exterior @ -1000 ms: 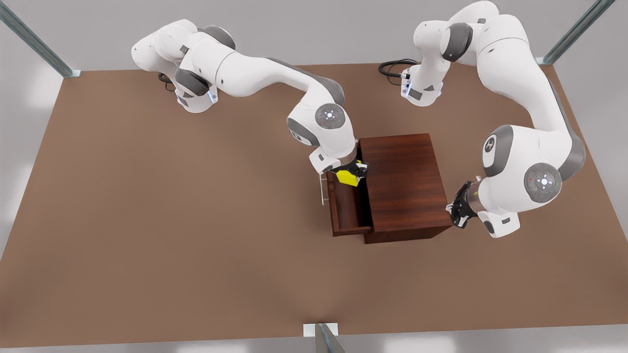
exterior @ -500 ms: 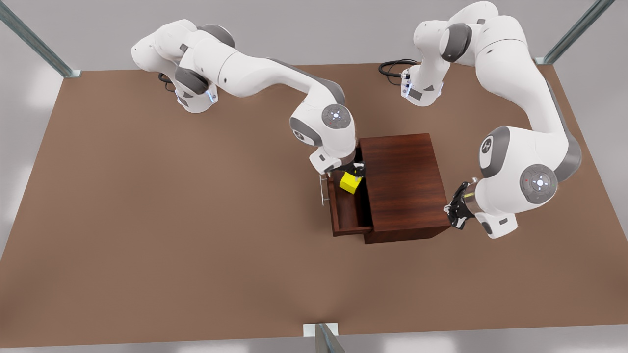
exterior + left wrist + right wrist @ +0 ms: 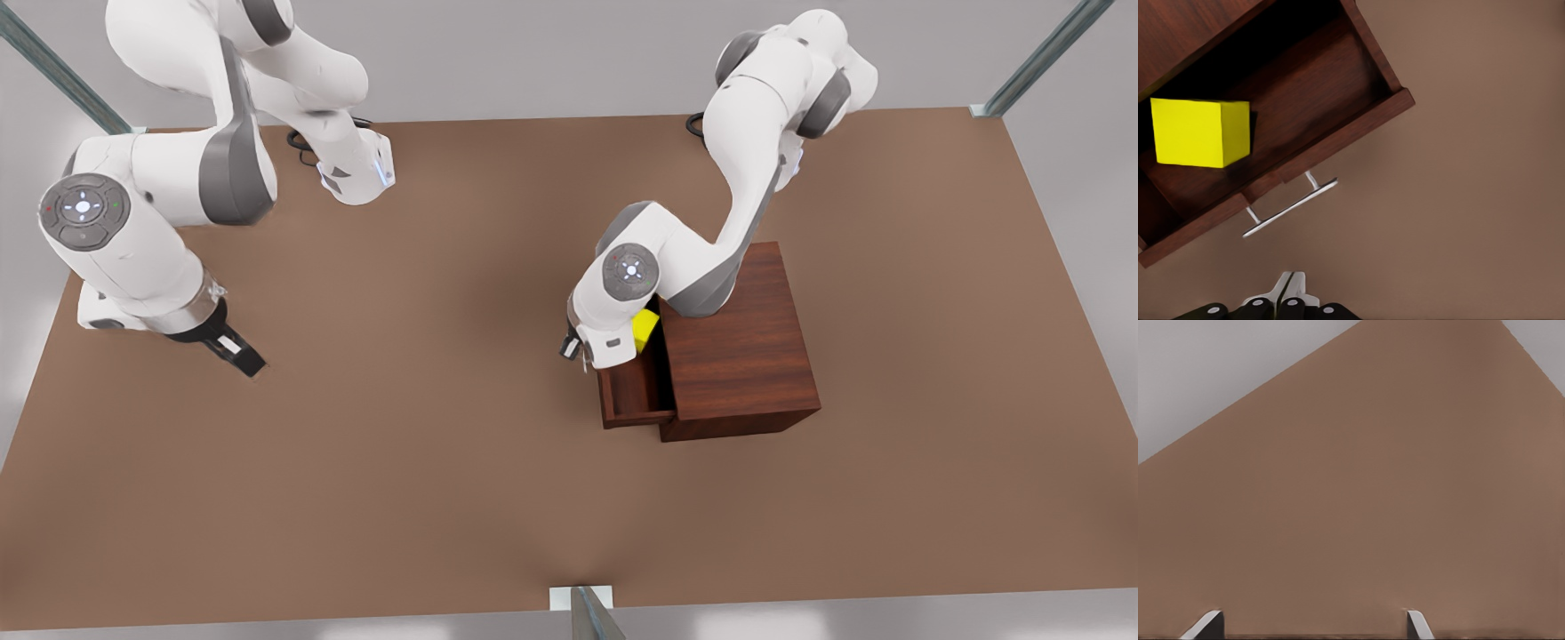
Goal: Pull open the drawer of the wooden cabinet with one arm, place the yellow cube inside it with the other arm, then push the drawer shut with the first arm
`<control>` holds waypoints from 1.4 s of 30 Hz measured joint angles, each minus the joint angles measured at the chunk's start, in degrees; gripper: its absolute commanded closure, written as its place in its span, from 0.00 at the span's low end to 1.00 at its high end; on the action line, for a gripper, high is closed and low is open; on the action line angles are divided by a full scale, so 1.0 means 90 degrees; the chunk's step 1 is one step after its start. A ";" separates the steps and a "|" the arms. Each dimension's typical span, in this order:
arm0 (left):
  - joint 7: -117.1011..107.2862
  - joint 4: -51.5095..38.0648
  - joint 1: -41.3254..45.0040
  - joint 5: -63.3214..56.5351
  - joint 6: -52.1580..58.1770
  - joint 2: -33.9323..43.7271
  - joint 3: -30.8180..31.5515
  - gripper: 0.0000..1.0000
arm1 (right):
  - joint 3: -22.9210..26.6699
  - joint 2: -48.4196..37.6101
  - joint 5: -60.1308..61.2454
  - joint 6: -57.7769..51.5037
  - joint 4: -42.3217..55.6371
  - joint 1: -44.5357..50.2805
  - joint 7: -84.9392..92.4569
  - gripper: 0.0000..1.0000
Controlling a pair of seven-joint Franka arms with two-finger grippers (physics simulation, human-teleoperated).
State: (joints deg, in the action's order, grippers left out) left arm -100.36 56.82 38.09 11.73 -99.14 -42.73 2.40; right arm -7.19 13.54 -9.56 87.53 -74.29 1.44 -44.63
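1. Front view: the wooden cabinet [image 3: 738, 342] stands on the brown worktop [image 3: 427, 462] with its drawer [image 3: 633, 391] pulled out toward the front view's left. The yellow cube [image 3: 645, 328] lies inside the drawer, loose, at the end under an arm's wrist. That arm's left pincer [image 3: 569, 345] sits just outside the drawer front. The right pincer [image 3: 238, 354] hangs over bare worktop, well apart from the cabinet, and waits.
2. Left wrist view: the cube rests on the drawer floor, and the silver bar handle [image 3: 1290, 208] lies just ahead of the left pincer [image 3: 1283, 301], whose fingers are pressed together and hold nothing.
3. Right wrist view: the right pincer [image 3: 1313, 623] has its fingertips [image 3: 1208, 624] spread wide over plain worktop.
4. Judgement: opening and placing look done; pushing the drawer shut is left.
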 measured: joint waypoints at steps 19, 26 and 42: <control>-0.2416 0.1347 0.0258 -0.0569 -0.1133 -0.0223 0.0006 0.79 | 0.0358 0.0386 0.1066 0.0301 -0.0069 0.0219 0.2958 0.00; -0.2615 0.1482 0.0244 -0.0611 -0.1078 -0.0175 0.0007 0.79 | 0.0360 0.0388 0.1028 0.0322 -0.0018 0.0172 0.3449 0.00; -0.2333 0.1878 -0.0064 -0.0708 -0.0485 0.0222 -0.0061 0.79 | 0.0352 0.0388 0.1030 0.0340 -0.0011 0.0173 0.4034 0.00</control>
State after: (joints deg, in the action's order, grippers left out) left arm -121.35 73.71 37.51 5.36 -103.50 -40.73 1.85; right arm -4.03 17.03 -0.30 90.59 -74.38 3.00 -8.32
